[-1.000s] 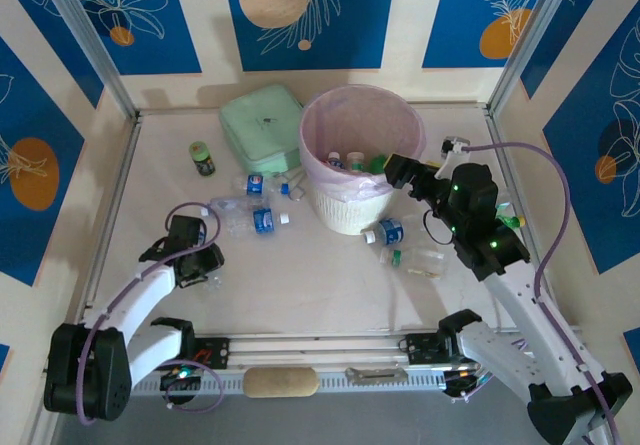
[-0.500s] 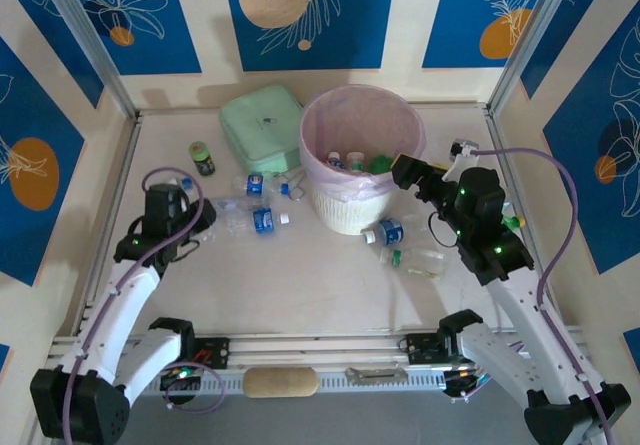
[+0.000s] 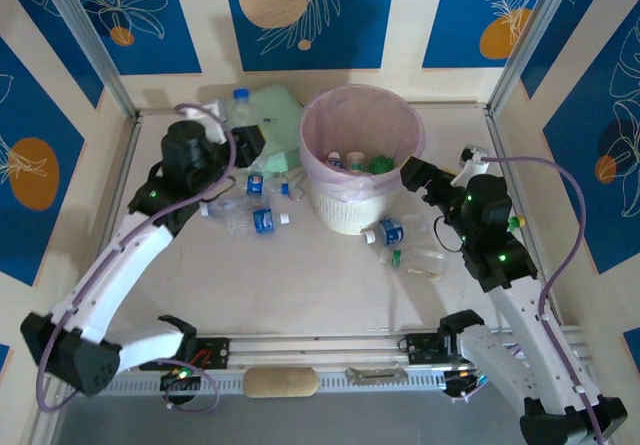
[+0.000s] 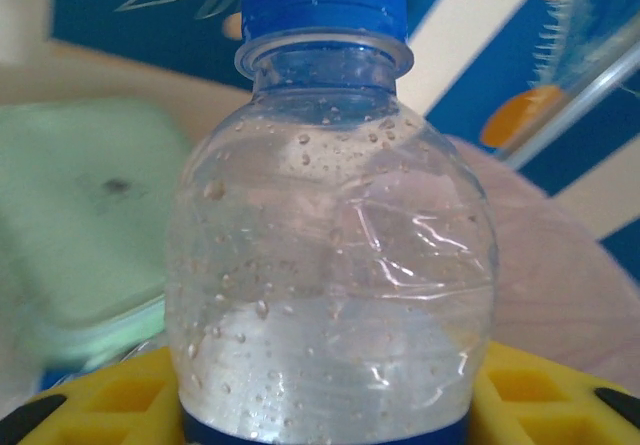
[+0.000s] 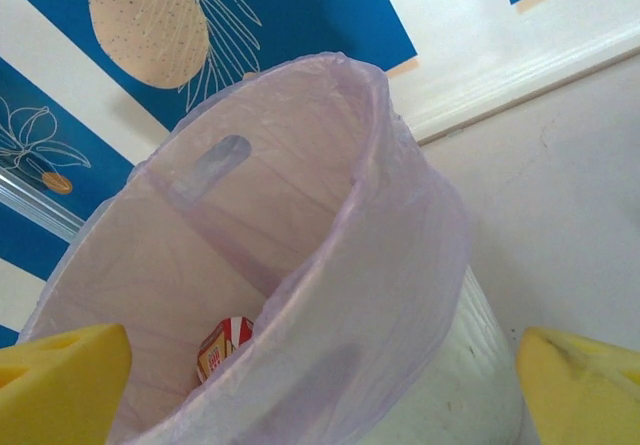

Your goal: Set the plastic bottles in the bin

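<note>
Several plastic bottles [image 3: 352,160] already lie inside the bin [image 3: 318,130], one blue-capped bottle [image 4: 330,245] is clamped in the left gripper [image 3: 220,125], and some loose bottles [image 3: 262,220] are left on the table [image 3: 300,295]: a cluster just beside that gripper, two more near the right gripper [image 3: 415,173]. The bin sits right of the left gripper; the right gripper, jaws apart and empty, faces its rim

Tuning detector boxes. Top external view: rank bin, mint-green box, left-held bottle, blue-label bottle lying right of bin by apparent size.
1. bin
2. mint-green box, partly hidden
3. held bottle and lying bottle: alike; the held one is raised nearer the camera, so unranked.
</note>
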